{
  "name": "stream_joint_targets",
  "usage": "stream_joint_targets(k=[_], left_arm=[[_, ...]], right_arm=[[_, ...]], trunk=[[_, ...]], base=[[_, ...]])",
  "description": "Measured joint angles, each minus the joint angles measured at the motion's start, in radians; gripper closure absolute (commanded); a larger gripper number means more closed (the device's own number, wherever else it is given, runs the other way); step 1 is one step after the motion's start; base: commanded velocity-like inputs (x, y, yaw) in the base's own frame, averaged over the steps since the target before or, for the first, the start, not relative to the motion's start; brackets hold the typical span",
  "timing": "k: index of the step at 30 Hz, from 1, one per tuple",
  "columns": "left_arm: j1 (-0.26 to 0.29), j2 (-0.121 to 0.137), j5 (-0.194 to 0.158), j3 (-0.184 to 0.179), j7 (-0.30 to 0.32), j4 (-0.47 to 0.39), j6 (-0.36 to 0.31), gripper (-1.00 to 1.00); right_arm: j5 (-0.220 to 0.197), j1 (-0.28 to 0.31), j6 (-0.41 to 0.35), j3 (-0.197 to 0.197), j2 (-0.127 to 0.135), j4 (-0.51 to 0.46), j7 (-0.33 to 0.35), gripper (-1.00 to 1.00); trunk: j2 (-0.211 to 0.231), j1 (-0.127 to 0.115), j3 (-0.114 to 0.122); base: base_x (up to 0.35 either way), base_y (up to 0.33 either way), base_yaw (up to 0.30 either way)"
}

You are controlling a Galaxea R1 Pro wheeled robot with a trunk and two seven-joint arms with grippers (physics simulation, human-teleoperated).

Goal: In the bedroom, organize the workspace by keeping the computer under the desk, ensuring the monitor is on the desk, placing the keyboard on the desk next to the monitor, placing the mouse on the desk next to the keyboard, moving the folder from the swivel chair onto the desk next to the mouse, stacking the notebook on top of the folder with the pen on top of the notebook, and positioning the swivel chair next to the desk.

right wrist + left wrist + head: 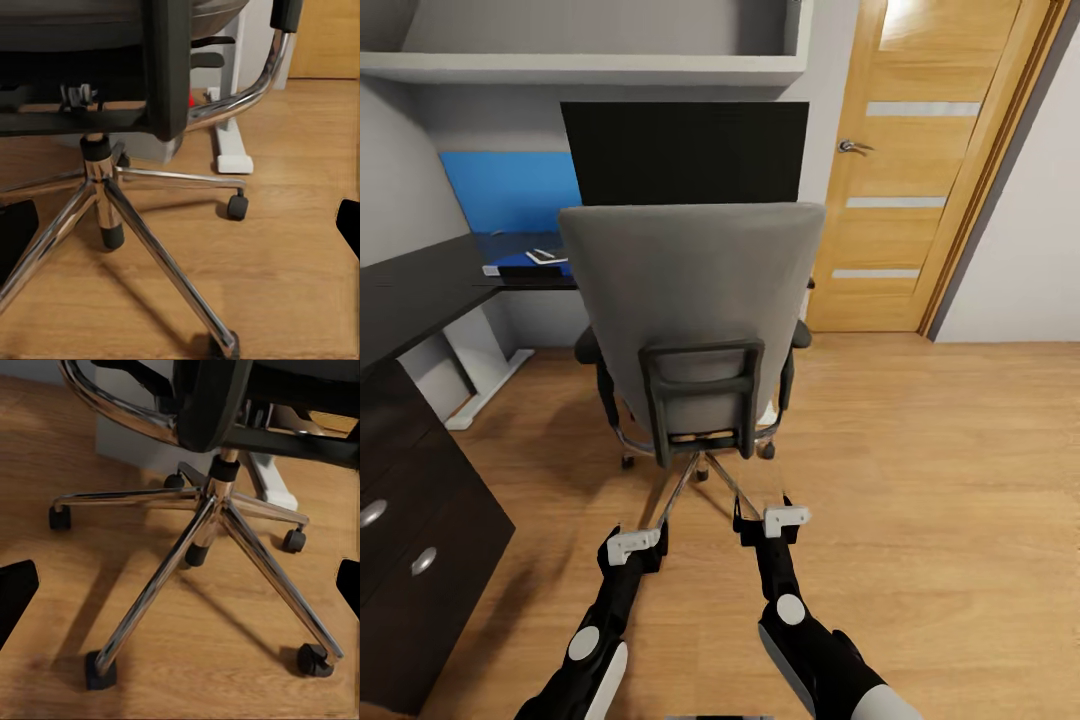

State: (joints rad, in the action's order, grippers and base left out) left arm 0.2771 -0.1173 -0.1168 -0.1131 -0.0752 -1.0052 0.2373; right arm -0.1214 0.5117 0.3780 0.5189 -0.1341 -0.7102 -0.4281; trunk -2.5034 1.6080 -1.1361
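**Chair facing the bench, both claws low behind it**

The grey padded swivel chair (695,310) with chrome star base (202,536) stands on the wooden floor (920,470), back toward the camera. Beyond the chair rises the wide black monitor (685,150); beside the chair runs the glossy black bench (420,290). Behind the chair's base, the left claw (635,545) and right claw (780,520) hang spread wide, holding nothing.

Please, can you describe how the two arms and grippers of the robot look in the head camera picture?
Both arms are glossy black with rounded segments and pale grey-white panels. Each forearm bears a round white disc. The left gripper and the right gripper are black, each capped by a small white angular block. No loose cables or printed markings can be seen.
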Motion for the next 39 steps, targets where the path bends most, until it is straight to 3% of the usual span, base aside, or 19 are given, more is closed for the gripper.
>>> stream_joint_targets(k=[39], left_arm=[[0.0, 0.0, -0.004, 0.001, -0.003, 0.001, -0.004, -1.0]], right_arm=[[-0.009, 0.001, -0.001, -0.007, -0.002, 0.025, -0.001, -1.0]], trunk=[[0.0, 0.0, 0.0]], base=[[-0.323, 0.0, 0.0]])
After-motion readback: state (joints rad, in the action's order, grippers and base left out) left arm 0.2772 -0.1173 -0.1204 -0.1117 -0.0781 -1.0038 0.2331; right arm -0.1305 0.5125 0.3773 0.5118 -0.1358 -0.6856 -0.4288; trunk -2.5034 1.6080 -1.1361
